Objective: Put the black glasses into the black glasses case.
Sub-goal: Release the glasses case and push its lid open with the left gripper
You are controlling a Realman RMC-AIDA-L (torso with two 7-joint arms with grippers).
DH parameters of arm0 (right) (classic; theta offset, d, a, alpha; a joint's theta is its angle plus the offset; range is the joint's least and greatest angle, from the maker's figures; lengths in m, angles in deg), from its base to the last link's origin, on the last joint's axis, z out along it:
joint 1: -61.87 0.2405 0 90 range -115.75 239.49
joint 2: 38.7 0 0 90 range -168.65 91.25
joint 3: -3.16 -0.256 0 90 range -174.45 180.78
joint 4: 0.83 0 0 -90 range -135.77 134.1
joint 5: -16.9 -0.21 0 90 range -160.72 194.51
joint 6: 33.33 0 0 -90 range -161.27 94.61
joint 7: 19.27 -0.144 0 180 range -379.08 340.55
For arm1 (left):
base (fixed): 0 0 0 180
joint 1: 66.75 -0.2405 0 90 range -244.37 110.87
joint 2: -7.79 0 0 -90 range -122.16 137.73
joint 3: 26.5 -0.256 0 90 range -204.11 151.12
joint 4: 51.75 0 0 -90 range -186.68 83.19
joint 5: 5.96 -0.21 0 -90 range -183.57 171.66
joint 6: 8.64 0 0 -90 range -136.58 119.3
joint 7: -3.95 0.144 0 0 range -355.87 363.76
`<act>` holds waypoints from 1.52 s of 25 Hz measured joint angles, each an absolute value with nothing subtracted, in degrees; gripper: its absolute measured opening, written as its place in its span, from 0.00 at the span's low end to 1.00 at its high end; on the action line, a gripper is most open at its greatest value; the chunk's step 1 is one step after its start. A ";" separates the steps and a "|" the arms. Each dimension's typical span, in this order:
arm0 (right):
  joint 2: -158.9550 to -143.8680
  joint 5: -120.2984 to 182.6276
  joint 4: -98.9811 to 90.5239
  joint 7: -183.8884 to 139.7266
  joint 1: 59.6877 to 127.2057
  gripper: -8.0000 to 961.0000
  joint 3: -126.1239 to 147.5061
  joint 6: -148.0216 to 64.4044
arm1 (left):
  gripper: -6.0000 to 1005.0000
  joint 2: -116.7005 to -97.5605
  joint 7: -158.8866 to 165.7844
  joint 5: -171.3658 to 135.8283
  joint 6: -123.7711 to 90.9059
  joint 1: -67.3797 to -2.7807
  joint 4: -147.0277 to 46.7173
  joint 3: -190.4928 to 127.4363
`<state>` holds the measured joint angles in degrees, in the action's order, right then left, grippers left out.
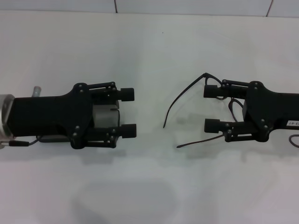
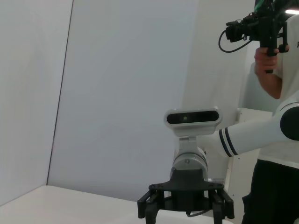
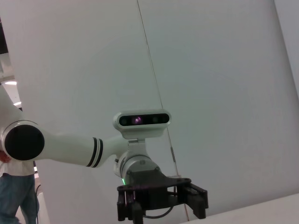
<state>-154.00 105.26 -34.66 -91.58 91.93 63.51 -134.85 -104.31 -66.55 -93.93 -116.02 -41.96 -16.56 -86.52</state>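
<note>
Black end effectors (image 1: 130, 112), white arms, dark-striped cuffs.

Glasses: one black pair (image 1: 187, 109), toward 3 o'clock on the surface (image 1: 149, 186)
Grippers: two, left gripper (image 1: 127, 112) at 9 o'clock, right gripper (image 1: 211, 108) at 3 o'clock
Jaws: two per gripper
Surface: one, white
</note>
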 joint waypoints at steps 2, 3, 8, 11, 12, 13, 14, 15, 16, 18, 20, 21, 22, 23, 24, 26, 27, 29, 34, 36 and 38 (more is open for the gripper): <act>-154.01 105.26 -34.59 -91.58 91.93 0.84 63.53 -134.69 | 0.78 -104.36 -66.55 -93.93 -115.81 -41.96 -16.55 -86.52; -154.01 105.26 -34.57 -91.58 91.93 0.84 63.60 -134.56 | 0.78 -104.37 -66.54 -93.94 -115.60 -41.96 -16.54 -86.52; -154.02 105.26 -34.54 -91.58 91.92 0.84 63.93 -133.80 | 0.77 -104.39 -66.54 -93.94 -114.77 -41.96 -16.51 -86.52; -154.03 105.25 -34.52 -91.58 91.92 0.84 63.95 -133.65 | 0.76 -104.44 -66.54 -93.94 -114.73 -41.96 -16.50 -86.52; -154.05 105.24 -34.51 -91.56 91.89 0.84 63.89 -133.50 | 0.76 -104.45 -66.53 -93.94 -114.70 -41.96 -16.50 -86.52; -154.07 105.22 -34.51 -91.42 91.79 0.84 63.78 -133.18 | 0.76 -104.46 -66.54 -93.88 -114.57 -41.96 -16.40 -86.34; -154.08 105.18 -34.50 -91.17 91.67 0.84 63.69 -132.76 | 0.75 -104.49 -66.63 -93.78 -114.41 -41.97 -16.20 -86.07; -154.07 105.02 -34.50 -90.85 91.39 0.84 63.50 -131.85 | 0.75 -104.61 -67.35 -93.74 -113.87 -41.95 -15.43 -85.25; -154.05 104.88 -34.51 -90.58 91.13 0.84 63.31 -130.87 | 0.75 -104.82 -68.78 -93.90 -113.00 -41.96 -13.82 -84.22; -153.96 104.79 -34.67 -90.26 90.36 0.84 62.69 -129.04 | 0.74 -105.11 -73.74 -95.13 -110.53 -42.00 -8.50 -82.62; -153.82 104.78 -34.85 -90.23 89.31 0.84 61.52 -127.89 | 0.74 -105.38 -82.15 -98.98 -107.03 -42.19 0.86 -82.06; -153.76 104.78 -34.85 -90.23 88.76 0.84 60.65 -127.75 | 0.74 -105.67 -86.79 -102.83 -105.08 -42.40 7.00 -82.04; -153.72 104.79 -34.79 -90.22 88.39 0.84 59.97 -127.70 | 0.74 -106.03 -90.22 -106.02 -103.63 -42.52 12.11 -82.05; -153.79 104.78 -34.59 -90.14 87.24 0.84 58.25 -127.68 | 0.73 -106.59 -93.52 -110.60 -102.35 -42.70 17.60 -82.05; -153.82 104.77 -34.58 -90.07 86.96 0.84 57.96 -127.69 | 0.73 -107.32 -96.53 -116.23 -101.19 -42.83 23.44 -82.03; -153.97 104.60 -34.45 -89.67 85.53 0.83 56.14 -127.92 | 0.73 -109.29 -99.94 -126.57 -100.38 -42.94 33.42 -82.21; -154.00 104.54 -34.39 -89.52 85.03 0.83 55.48 -128.02 | 0.73 -110.56 -100.79 -132.51 -100.38 -42.88 38.39 -82.62; -154.07 104.44 -34.17 -89.36 83.93 0.83 54.15 -128.20 | 0.72 -111.69 -101.82 -140.44 -100.74 -42.88 43.47 -84.54; -154.05 103.44 -33.47 -89.34 82.08 0.83 53.24 -128.26 | 0.71 -111.53 -106.38 -148.80 -103.78 -43.14 47.50 -91.81; -154.03 103.38 -33.32 -89.34 81.95 0.83 52.92 -128.27 | 0.71 -111.78 -107.30 -150.79 -104.55 -43.18 47.54 -93.63; -153.98 103.34 -33.26 -89.33 82.05 0.83 52.91 -128.24 | 0.70 -111.84 -108.74 -152.25 -104.70 -43.38 47.22 -96.29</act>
<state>-153.98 103.34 -33.26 -89.33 82.05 52.91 -128.24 -111.84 -108.74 -152.25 -104.70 -43.38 47.22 -96.29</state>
